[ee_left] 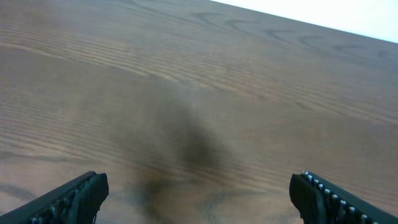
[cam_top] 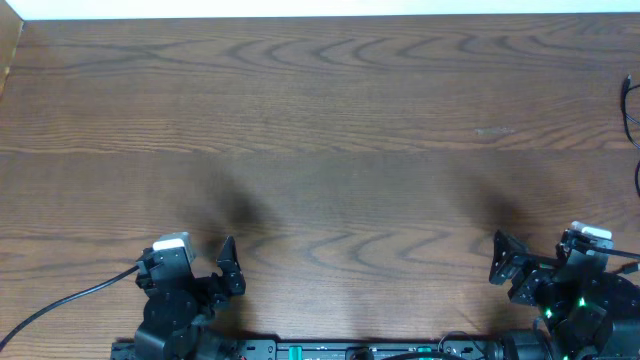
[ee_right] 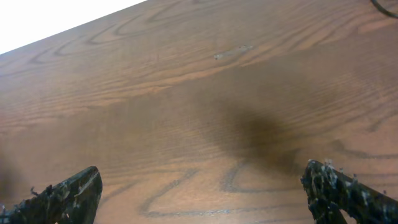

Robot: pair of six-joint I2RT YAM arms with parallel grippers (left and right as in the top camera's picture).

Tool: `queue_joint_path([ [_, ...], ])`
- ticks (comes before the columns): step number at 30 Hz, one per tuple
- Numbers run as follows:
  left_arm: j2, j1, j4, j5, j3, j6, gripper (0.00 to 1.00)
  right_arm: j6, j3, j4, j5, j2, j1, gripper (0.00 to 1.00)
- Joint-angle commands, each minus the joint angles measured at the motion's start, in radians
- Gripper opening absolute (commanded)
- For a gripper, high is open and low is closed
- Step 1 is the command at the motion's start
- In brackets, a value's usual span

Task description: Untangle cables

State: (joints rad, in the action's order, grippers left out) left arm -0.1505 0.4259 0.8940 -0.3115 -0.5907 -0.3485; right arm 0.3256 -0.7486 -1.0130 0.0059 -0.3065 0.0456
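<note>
A thin black cable (cam_top: 630, 120) runs along the far right edge of the wooden table (cam_top: 320, 130), mostly cut off by the frame; a short arc of this cable (ee_right: 380, 6) shows at the top right corner of the right wrist view. My left gripper (cam_top: 190, 265) (ee_left: 199, 186) sits at the near left edge, open wide, with only bare wood between its fingers. At the near right, my right gripper (cam_top: 545, 262) (ee_right: 202, 177) is open just as wide and holds nothing. Both grippers are far from the cable.
A thicker black lead (cam_top: 60, 300) trails from the left arm to the bottom left corner. The table's far edge (cam_top: 320, 17) meets a white strip at the top. A faint pale scuff (cam_top: 493, 131) marks the wood at the right.
</note>
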Motion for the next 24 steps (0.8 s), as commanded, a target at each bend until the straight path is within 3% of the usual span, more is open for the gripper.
queue_joint_path([
  [1, 0.003, -0.006, 0.015, 0.005, 0.003, -0.016, 0.98, 0.041, 0.013, -0.008, 0.018, -0.002, 0.008, 0.99],
  [24, 0.003, -0.006, 0.048, 0.005, 0.003, -0.016, 0.98, 0.041, 0.013, -0.040, 0.018, -0.002, 0.008, 0.99],
])
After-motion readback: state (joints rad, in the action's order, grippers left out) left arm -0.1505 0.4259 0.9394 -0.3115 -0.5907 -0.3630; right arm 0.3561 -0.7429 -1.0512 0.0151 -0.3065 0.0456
